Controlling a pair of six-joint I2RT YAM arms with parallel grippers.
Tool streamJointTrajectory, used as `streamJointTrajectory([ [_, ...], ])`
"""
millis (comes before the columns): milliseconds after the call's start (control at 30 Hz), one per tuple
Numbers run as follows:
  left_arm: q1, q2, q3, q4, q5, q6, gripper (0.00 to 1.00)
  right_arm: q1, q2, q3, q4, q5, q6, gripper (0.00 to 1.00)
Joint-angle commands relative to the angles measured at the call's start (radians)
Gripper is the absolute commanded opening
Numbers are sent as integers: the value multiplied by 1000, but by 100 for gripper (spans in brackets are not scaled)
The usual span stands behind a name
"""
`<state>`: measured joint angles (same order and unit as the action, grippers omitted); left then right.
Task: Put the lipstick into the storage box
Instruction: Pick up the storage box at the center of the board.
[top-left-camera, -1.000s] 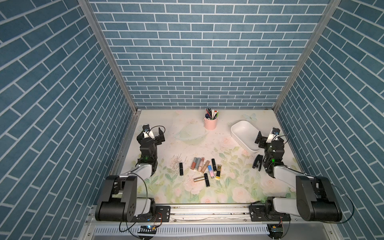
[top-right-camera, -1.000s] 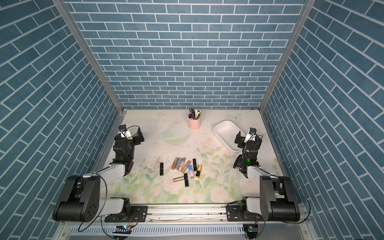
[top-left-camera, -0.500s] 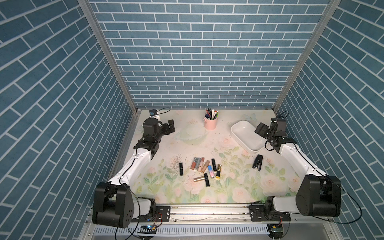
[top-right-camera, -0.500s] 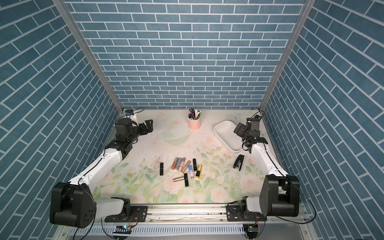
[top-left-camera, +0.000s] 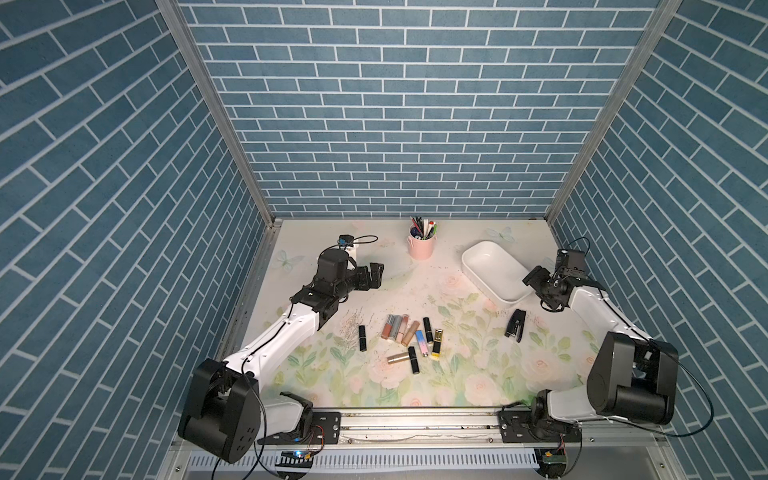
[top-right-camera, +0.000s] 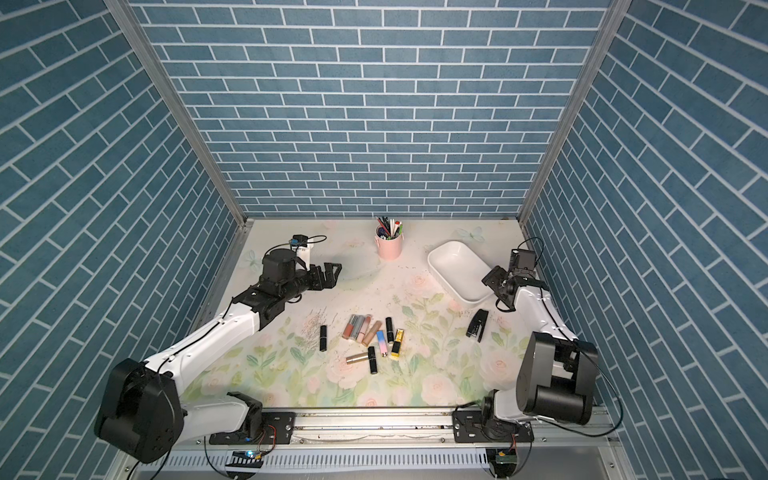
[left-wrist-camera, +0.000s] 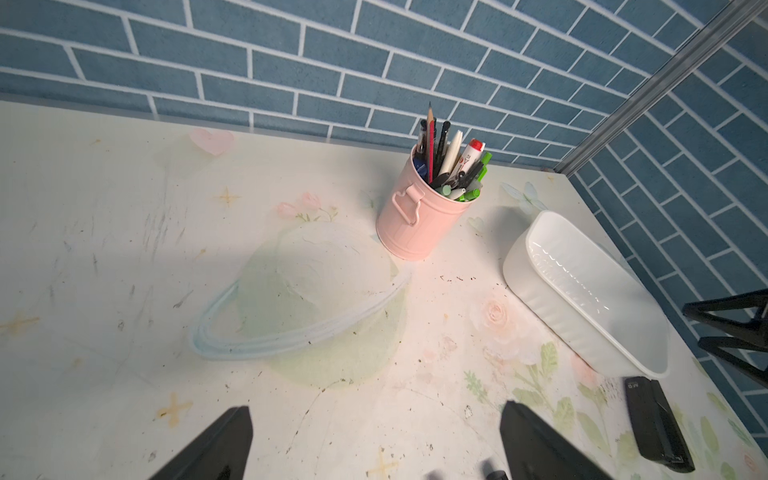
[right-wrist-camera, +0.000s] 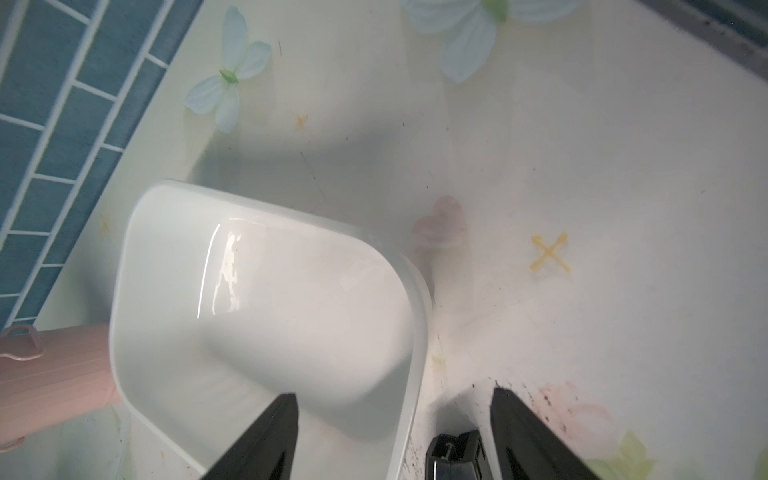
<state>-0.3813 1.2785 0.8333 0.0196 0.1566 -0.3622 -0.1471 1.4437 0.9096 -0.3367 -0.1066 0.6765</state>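
Ten or so lipsticks (top-left-camera: 410, 333) lie mid-bench (top-left-camera: 353, 386), mostly pointing 12 to 1 o'clock. White storage box (top-left-camera: 490, 270), at their 2 o'clock, runs 11-to-5. Left pincer (top-left-camera: 377, 275) gapes wide; right pincer (right-wrist-camera: 393, 391), jaws apart, straddles the box rim, whose near end is cut off.

Ten lipsticks (top-left-camera: 421, 343) or so, the tight cluster hard to split apart: three plain black, one yellow-and-black, one blue-and-pink, one gold. One white storage box (top-left-camera: 490, 266). One pink cup (top-left-camera: 422, 249), its pens (left-wrist-camera: 451, 158) too bunched to count. One black stapler (top-left-camera: 515, 331). Two grippers: left gripper (top-left-camera: 377, 275), right gripper (top-left-camera: 535, 279).
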Motion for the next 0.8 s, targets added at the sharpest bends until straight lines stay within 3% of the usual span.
streamJointTrajectory([
  [0,-11,-27,-13,-6,-13,-4,100,-5,26,-23,15,-50,35,75],
  [767,-14,-31,-16,-30,-51,-16,100,-5,126,-57,108,-82,32,53],
])
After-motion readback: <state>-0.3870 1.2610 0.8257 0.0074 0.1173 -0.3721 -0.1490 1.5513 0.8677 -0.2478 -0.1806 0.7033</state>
